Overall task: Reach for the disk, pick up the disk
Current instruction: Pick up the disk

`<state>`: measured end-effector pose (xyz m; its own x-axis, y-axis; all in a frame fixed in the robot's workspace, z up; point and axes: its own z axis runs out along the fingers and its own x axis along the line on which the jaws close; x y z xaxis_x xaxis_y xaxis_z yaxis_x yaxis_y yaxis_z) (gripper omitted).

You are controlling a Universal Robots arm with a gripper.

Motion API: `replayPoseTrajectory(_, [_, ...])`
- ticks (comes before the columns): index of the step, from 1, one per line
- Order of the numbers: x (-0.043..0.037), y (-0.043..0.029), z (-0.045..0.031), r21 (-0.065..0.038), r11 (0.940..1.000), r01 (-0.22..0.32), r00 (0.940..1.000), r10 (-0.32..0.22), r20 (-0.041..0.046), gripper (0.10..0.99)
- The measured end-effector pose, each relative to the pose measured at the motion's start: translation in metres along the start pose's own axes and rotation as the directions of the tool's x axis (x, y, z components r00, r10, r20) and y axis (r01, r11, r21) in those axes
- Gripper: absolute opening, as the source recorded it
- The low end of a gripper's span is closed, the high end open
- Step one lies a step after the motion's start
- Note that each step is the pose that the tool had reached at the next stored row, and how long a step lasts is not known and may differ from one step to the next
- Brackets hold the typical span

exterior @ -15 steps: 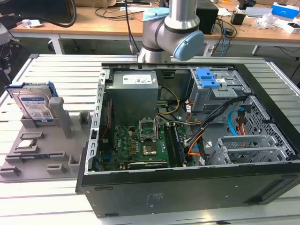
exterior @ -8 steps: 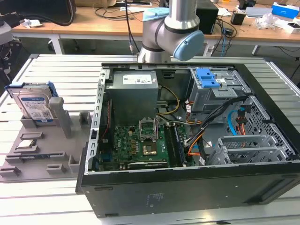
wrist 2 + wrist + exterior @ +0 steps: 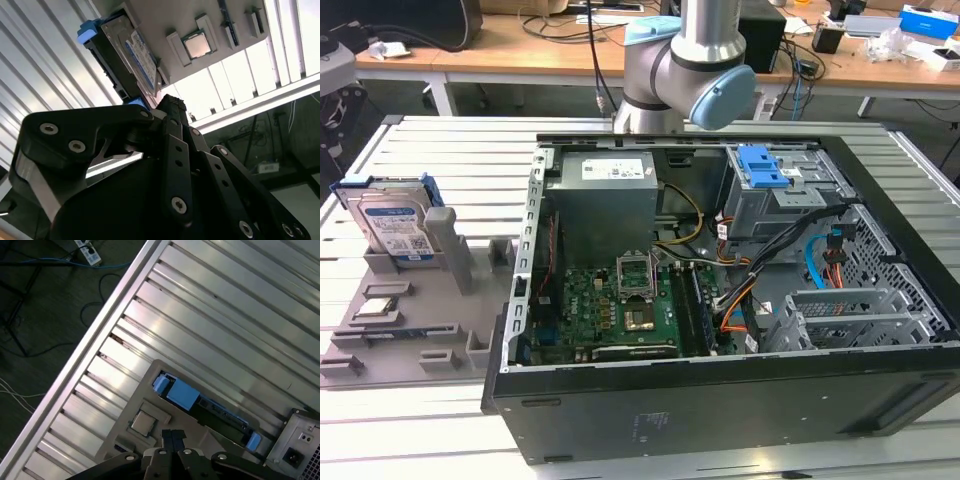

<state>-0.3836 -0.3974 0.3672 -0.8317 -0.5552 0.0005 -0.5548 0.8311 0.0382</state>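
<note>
Hovering gripper (image 3: 173, 437), fingers together, nothing held.
The disk (image 3: 392, 225) stands on edge in a grey holder (image 3: 420, 335) at the exterior view's left, beside the open case (image 3: 740, 400). In both wrist views the closed fingertips point toward the disk, apart from it; a chip (image 3: 197, 46) lies nearby.

End effector (image 3: 173, 436): 2 fingertips closed together, nothing between them. Disk (image 3: 200, 402) sits just beyond the tips, standing on edge in a grey holder (image 3: 120, 432), blue bracket edge facing the camera; not touched. Square processor chip (image 3: 142, 422) lies in a holder recess close beside the tips. Holder rests on the slatted metal surface (image 3: 225, 315). Past the surface edge, well away from the end effector: dark floor (image 3: 40, 305) with loose cables.
</note>
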Motion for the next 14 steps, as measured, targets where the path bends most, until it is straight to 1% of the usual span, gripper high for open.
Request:
replayPoseTrajectory(1, [0.0000,0.0000,0.0000,0.000,1.0000,0.009,1.0000,-0.009,-0.0004,0.106])
replayPoseTrajectory(3, [0.0000,0.0000,0.0000,0.000,0.9990,0.045,0.9990,-0.045,-0.0018,0.106])
replayPoseTrajectory(6, [0.0000,0.0000,0.0000,0.000,0.9970,0.077,0.9970,-0.077,-0.0029,0.106])
replayPoseTrajectory(8, [0.0000,0.0000,0.0000,0.000,0.9944,0.105,0.9944,-0.105,-0.0040,0.106])
replayPoseTrajectory(11, [0.0000,0.0000,0.0000,0.000,0.9915,0.130,0.9915,-0.130,-0.0050,0.106])
replayPoseTrajectory(14, [0.0000,0.0000,0.0000,0.000,0.9873,0.159,0.9873,-0.159,-0.0061,0.106])
